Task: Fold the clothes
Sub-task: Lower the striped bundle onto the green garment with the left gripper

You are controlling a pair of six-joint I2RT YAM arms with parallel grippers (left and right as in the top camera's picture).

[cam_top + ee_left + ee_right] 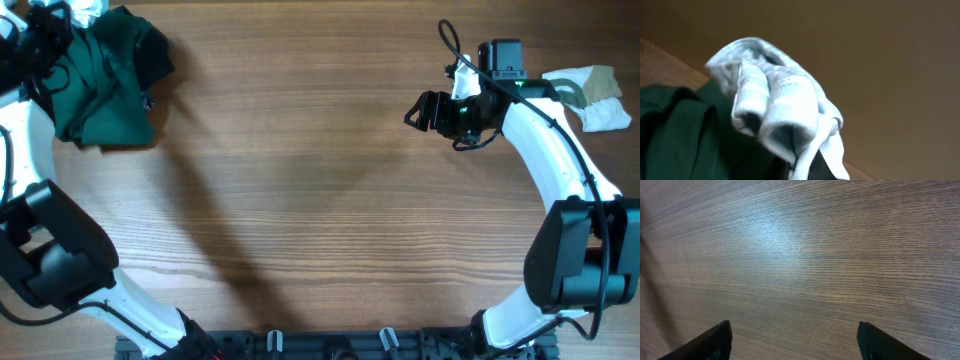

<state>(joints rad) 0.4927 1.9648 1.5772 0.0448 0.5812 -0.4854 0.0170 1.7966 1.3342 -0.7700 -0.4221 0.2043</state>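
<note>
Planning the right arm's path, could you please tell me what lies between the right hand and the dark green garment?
Only bare wooden table; the overhead view shows nothing between the right hand and the dark green garment.

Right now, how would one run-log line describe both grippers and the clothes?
left gripper: shut on pale garment, above green garment | right gripper: open, empty, over table | white-and-olive piece: far right edge

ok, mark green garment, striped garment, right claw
green garment (105, 85): overhead, middle of the heap.
striped garment (785, 107): left wrist, bunched middle fold.
right claw (793, 329): right wrist, midway between open fingertips.
</note>
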